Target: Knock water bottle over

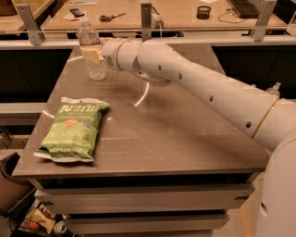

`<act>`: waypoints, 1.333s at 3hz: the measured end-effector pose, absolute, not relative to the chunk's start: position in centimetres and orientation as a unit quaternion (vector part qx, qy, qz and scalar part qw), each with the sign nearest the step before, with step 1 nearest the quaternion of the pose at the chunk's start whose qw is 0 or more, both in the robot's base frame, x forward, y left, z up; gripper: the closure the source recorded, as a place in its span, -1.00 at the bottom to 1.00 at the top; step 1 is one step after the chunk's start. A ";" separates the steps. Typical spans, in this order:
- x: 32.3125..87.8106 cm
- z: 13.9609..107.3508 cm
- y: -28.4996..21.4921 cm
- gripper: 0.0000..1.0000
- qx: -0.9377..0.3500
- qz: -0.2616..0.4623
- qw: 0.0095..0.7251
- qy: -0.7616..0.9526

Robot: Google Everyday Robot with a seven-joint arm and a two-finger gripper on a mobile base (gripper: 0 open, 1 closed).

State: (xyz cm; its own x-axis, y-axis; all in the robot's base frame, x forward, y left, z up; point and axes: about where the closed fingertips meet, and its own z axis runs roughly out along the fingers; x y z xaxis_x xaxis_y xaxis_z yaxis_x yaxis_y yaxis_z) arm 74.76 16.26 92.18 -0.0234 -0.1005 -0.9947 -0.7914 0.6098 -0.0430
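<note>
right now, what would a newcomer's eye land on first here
The big white arm stretching in from the right across the table, its gripper at the upright water bottle near the far left corner. Next, the green chip bag lying flat near the front left edge.

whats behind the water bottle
Behind the water bottle runs a light rail, then a desk with scissors. The gripper at the bottle's middle hides part of it.
</note>
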 end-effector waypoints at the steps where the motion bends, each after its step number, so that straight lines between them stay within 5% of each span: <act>1: 75.0 92.4 16.2 1.00 -0.345 0.281 0.607 0.658; 4: 76.4 94.3 11.6 1.00 -0.419 0.229 0.538 0.694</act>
State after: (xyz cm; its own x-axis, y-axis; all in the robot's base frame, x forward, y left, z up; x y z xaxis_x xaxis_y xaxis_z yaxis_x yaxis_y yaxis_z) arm 76.44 11.56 94.25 -0.0683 -0.3359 -0.9394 -0.8285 0.5436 -0.1342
